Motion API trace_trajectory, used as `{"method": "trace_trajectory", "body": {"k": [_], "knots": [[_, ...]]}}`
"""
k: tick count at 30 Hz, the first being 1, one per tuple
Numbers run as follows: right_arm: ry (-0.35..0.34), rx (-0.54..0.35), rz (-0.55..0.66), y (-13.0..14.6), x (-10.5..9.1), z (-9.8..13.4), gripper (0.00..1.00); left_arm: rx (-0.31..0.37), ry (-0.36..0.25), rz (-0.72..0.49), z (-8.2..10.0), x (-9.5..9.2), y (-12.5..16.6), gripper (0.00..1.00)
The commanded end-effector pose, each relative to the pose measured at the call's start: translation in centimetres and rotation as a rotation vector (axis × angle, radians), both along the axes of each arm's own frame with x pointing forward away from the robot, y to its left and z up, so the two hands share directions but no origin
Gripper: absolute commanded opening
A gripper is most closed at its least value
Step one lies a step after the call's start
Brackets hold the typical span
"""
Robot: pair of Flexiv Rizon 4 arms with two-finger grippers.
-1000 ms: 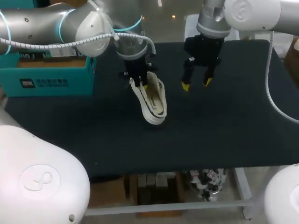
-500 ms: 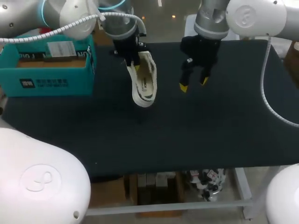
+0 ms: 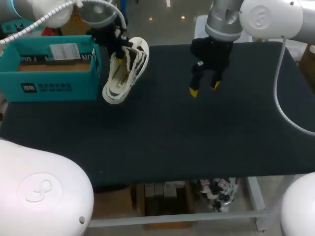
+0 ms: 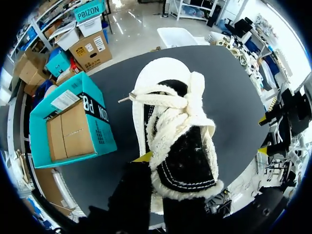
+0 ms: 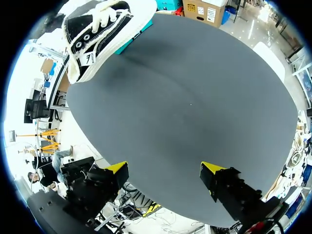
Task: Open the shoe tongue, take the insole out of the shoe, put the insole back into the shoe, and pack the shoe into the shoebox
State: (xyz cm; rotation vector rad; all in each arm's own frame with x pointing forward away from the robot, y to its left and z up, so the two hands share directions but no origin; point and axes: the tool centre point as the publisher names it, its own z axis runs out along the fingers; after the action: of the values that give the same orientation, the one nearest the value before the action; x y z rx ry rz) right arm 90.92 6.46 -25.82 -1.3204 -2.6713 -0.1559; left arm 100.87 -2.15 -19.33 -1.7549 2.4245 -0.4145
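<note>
The shoe hangs in the air, heel lowest, over the far left corner of the bench, just beside the right wall of the teal shoebox. A second ago it was near the bench's middle. The left hand, pinching its collar, has since carried it up and across, so packing looks under way. The right hand hovers spread and empty near the far edge. The shoe hides most of the left fingers, and the insole can be seen inside.
</note>
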Motion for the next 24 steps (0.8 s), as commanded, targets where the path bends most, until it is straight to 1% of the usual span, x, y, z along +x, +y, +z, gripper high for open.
{"method": "trace_trajectory", "body": {"k": [1,8,9,10,11,12,13,14,15,16,17,18,19,20,21,22,23,24], "knots": [[0.003,-0.004,0.000,0.0,0.1,0.1,1.00,-0.023,0.025,0.090,0.7,0.1,0.3,0.00],[0.003,-0.004,0.000,0.0,0.1,0.1,1.00,-0.023,0.025,0.090,0.7,0.1,0.3,0.00],[-0.023,-0.036,0.029,0.2,0.4,0.3,1.00,-0.023,0.025,0.090,0.7,0.1,0.3,0.00],[-0.045,-0.043,0.079,0.5,0.4,0.5,1.00,-0.030,0.027,0.025,0.9,0.1,0.4,0.00],[-0.044,-0.060,0.076,0.6,0.4,0.6,1.00,0.007,0.025,-0.010,1.0,0.4,0.5,0.00],[-0.064,-0.092,0.096,0.8,0.4,0.7,1.00,0.006,0.013,-0.062,1.0,0.8,0.8,0.00],[-0.081,-0.093,0.126,0.9,0.3,0.8,1.00,-0.011,0.052,-0.128,1.1,1.2,1.3,0.00],[-0.072,-0.090,0.111,0.9,0.3,0.8,1.00,0.026,0.032,-0.162,1.1,1.7,1.8,0.00],[-0.090,-0.104,0.125,0.8,0.3,0.8,1.00,0.025,0.002,-0.210,1.0,1.9,2.4,0.00],[-0.108,-0.096,0.145,0.8,0.2,0.8,1.00,-0.008,0.055,-0.218,1.2,2.6,3.2,0.00],[-0.105,-0.091,0.141,0.7,0.1,0.8,1.00,-0.007,0.037,-0.316,1.4,3.0,4.2,0.00],[-0.112,-0.097,0.153,0.6,0.1,0.8,1.00,-0.020,0.028,-0.310,1.6,3.2,4.8,0.00],[-0.136,-0.092,0.172,0.5,0.1,0.7,1.00,-0.029,0.040,-0.312,2.0,4.0,5.8,0.00],[-0.136,-0.096,0.171,0.5,0.0,0.7,1.00,-0.038,0.031,-0.392,2.3,4.2,6.8,0.00],[-0.140,-0.104,0.177,0.5,0.0,0.7,1.00,-0.052,0.032,-0.393,2.7,4.6,7.7,0.00],[-0.152,-0.098,0.187,0.5,0.0,0.6,1.00,-0.050,0.029,-0.391,3.0,4.9,8.2,0.00],[-0.167,-0.094,0.200,0.4,-0.1,0.6,1.00,-0.051,0.002,-0.449,3.4,5.1,9.0,0.00],[-0.175,-0.102,0.207,0.3,-0.2,0.7,1.00,-0.064,0.004,-0.479,3.8,5.4,9.8,0.00]]}}
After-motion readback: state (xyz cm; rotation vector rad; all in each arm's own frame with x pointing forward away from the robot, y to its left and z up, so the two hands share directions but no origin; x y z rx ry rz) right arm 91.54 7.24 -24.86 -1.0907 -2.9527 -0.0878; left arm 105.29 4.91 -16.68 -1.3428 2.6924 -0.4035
